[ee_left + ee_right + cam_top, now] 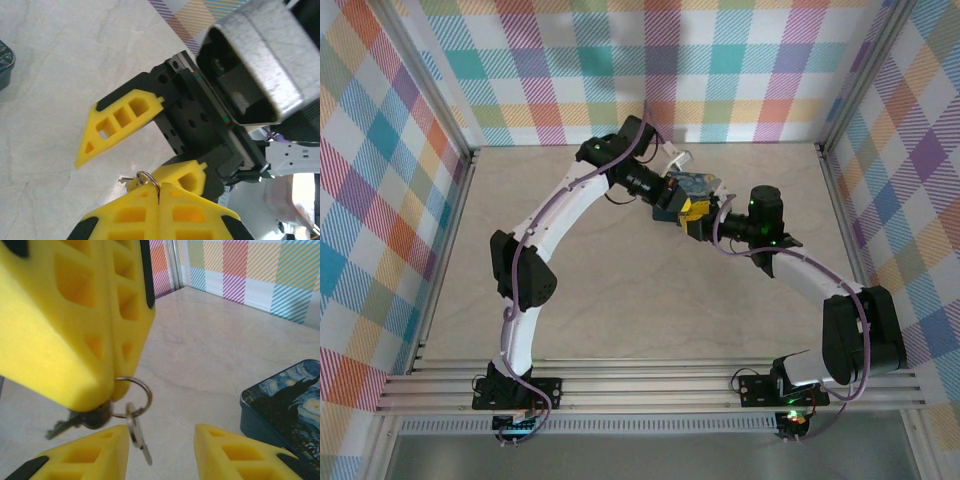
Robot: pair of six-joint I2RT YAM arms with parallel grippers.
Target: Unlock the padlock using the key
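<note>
**Left pincer** (159, 192) — yellow, hollow-celled fingers pressed flat together, clamped on a thin silver key ring (134, 396) that juts out at their tips.

**Small silver key** (138, 439) — hangs from the ring below the left pincer's tips, in the gap between the right pincer's fingers and close to one of them.

**Second key** (61, 428) — points sideways from under the same tips.

**Small dark lump** (96, 416) — tight against the left pincer's tips, at the root of the second key. It is too blurred to tell padlock body from key head.

**Right pincer** (160, 432) — yellow fingers spread wide, gripping nothing, facing the left pincer tip to tip.

**Rectangular dark blue tin with a starry-night painted lid** (282, 400) — lies on the pale tabletop (210, 355), well below the right pincer.
</note>
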